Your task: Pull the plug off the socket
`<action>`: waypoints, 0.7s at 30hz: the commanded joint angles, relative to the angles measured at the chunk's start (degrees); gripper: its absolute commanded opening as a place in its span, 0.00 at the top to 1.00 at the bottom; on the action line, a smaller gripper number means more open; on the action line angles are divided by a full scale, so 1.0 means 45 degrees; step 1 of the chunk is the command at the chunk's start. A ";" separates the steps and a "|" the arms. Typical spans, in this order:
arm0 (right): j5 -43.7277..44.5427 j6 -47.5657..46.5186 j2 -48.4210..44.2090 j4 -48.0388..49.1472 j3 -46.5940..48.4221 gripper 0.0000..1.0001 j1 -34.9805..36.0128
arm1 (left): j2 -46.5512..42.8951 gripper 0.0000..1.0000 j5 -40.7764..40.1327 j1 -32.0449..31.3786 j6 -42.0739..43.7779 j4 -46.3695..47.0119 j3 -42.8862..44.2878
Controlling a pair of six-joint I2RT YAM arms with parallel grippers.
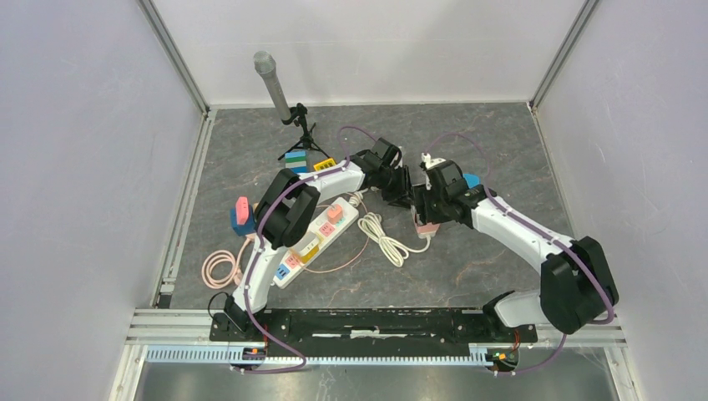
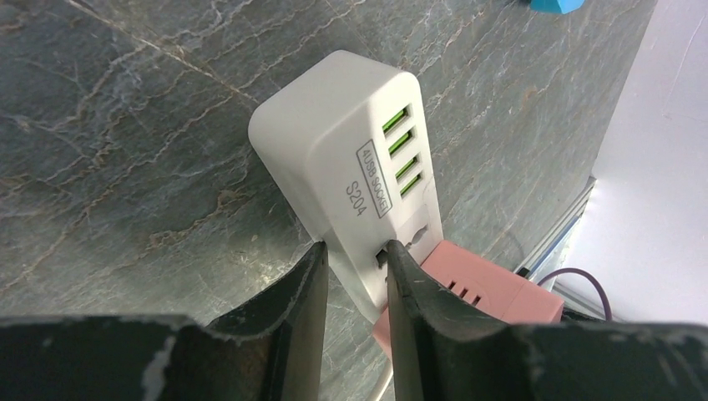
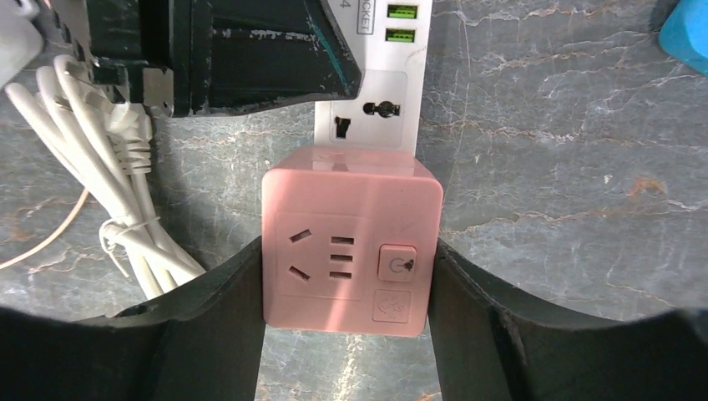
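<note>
Right gripper (image 3: 346, 284) clamped on the pink cube plug (image 3: 351, 209), both fingers flat against its sides. Plug sits joined to the end of the white USB socket (image 2: 334, 142) on the grey tabletop (image 2: 125, 167). Left gripper (image 2: 355, 276) nearly closed, apparently pinching the socket's edge.

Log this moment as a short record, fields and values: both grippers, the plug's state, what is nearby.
left gripper: clamped on white USB socket block, at its edge
right gripper: closed on pink cube plug, one finger on each side
plug state: against the block, no gap visible, not yet pulled off
support: block lies on grey marbled table
nearby: bundled white cable
</note>
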 commanded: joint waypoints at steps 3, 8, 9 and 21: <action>-0.1570 0.0015 -0.0712 0.2243 0.0439 1.00 0.0272 | 0.1661 0.64 -0.1460 -0.0320 0.0819 -0.2703 -0.0802; 0.0658 -0.0872 -0.0323 0.1171 0.1271 1.00 0.1121 | 0.1724 0.64 -0.2047 -0.0350 0.0918 -0.3267 -0.0563; 0.0825 -0.0972 -0.0459 0.1131 0.1334 1.00 0.1086 | 0.1735 0.64 -0.2138 -0.0378 0.0972 -0.3346 -0.0515; -0.1221 -0.0463 -0.0707 0.1609 0.1075 1.00 0.0233 | 0.1918 0.64 -0.2046 -0.0476 0.1013 -0.3524 -0.0448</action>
